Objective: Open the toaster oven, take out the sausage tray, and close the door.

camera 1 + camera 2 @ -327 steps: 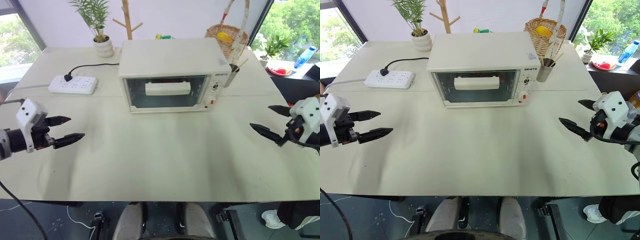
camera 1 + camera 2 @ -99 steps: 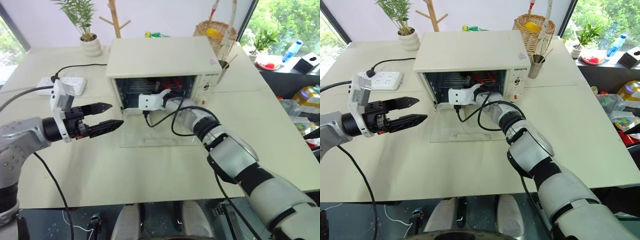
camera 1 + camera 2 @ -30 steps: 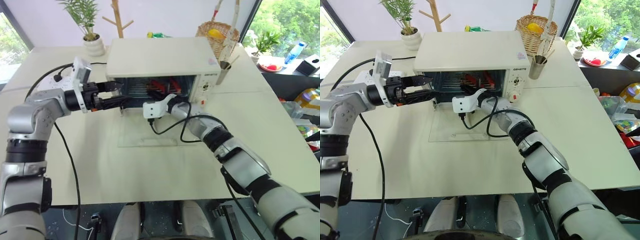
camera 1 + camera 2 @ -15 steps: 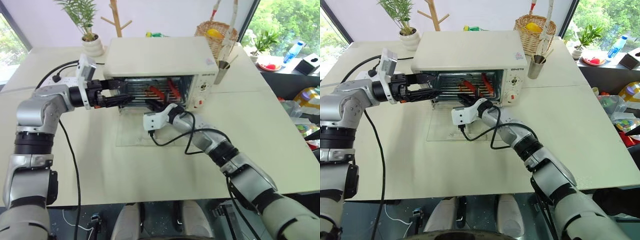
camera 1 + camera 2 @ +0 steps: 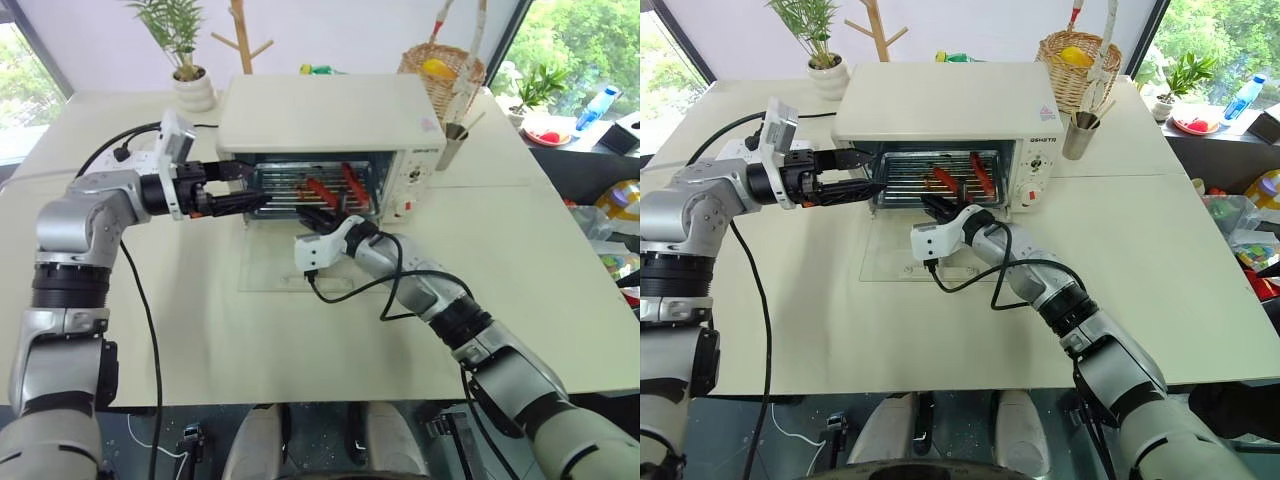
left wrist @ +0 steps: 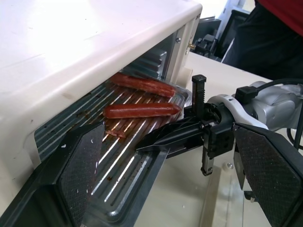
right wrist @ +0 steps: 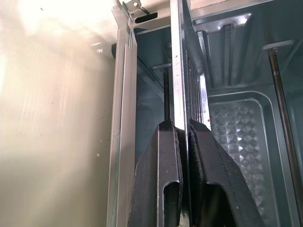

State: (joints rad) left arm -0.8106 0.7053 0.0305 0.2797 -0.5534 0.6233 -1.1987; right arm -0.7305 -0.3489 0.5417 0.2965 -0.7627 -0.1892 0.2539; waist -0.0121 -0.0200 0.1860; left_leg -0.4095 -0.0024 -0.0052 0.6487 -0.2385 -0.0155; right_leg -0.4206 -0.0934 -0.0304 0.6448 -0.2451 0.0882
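The right end effector [image 5: 318, 216] is clenched on the tray [image 6: 124, 142] rim; draw it out level. The left end effector [image 5: 862, 172] waits spread wide, ready to support the tray's side.

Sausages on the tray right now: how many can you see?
2. Both lie on the sausage tray at the oven mouth: one nearer the front, one behind it. More may be hidden deeper inside.

head pair — high, down | wrists — close | shared: toaster oven [image 5: 330, 140] mouth
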